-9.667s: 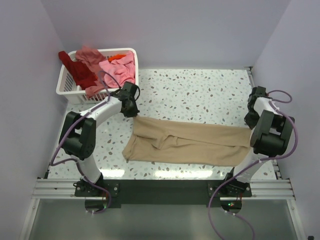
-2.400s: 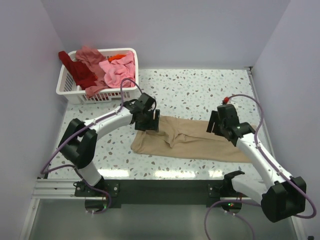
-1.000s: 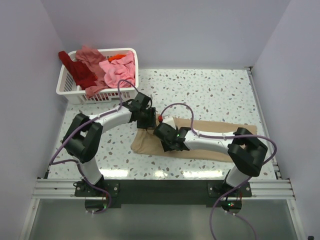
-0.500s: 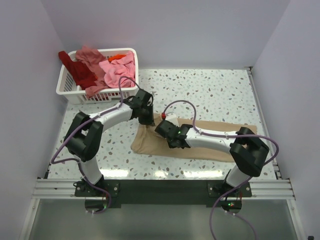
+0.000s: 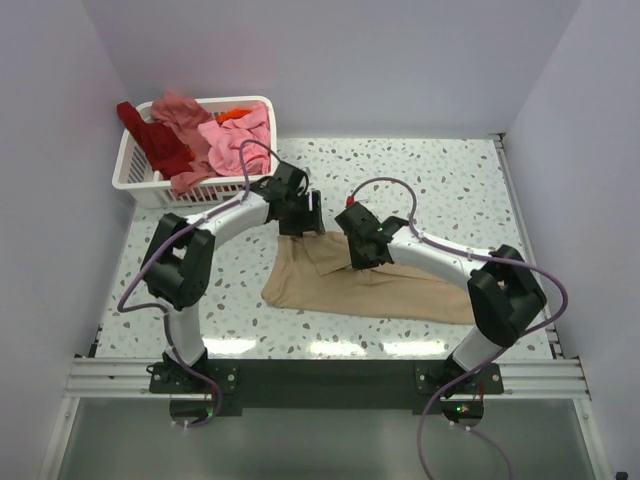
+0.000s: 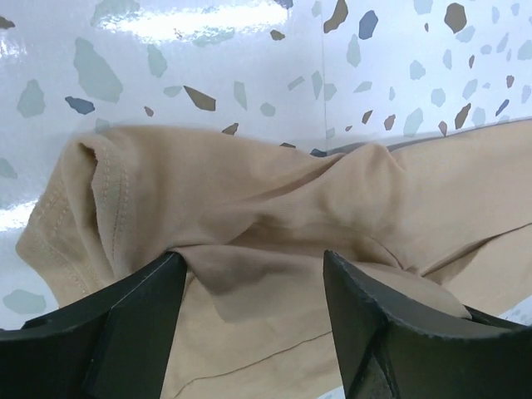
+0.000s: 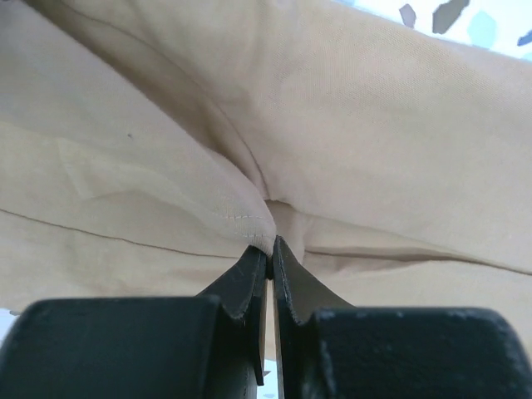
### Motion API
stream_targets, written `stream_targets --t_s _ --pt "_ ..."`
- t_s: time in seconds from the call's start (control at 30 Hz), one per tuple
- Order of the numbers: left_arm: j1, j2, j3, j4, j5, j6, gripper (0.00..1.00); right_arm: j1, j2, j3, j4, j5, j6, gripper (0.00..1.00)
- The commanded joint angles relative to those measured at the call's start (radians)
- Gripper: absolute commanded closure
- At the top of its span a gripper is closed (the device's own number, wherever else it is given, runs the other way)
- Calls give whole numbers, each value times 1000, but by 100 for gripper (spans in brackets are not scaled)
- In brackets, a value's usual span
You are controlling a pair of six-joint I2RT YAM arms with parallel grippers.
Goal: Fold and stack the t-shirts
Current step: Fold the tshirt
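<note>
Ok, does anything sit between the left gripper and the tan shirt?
Nothing visible does. The left gripper stands open directly at the tan shirt, a raised fold between its jaws; the right gripper is shut on the same cloth.

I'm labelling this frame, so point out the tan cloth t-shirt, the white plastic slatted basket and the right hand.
tan cloth t-shirt (image 5: 380, 292), top view, flat middle.
white plastic slatted basket (image 5: 137, 174), top view, near wall.
right hand (image 7: 268, 243), right wrist view, between shut fingertips.
</note>
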Motion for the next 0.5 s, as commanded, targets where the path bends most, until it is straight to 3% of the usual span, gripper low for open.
stream_targets --t_s 0.0,0.27,0.47 --pt "3 -71 -32 52 19 31 28 -11 41 64 -43 -75 -53 94" --pt "-79 -243 -224 116 16 97 31 -66 61 79 -56 -147 -74 94" --pt "-164 -223 -284 174 16 34 34 -100 46 52 -56 -184 -88 95"
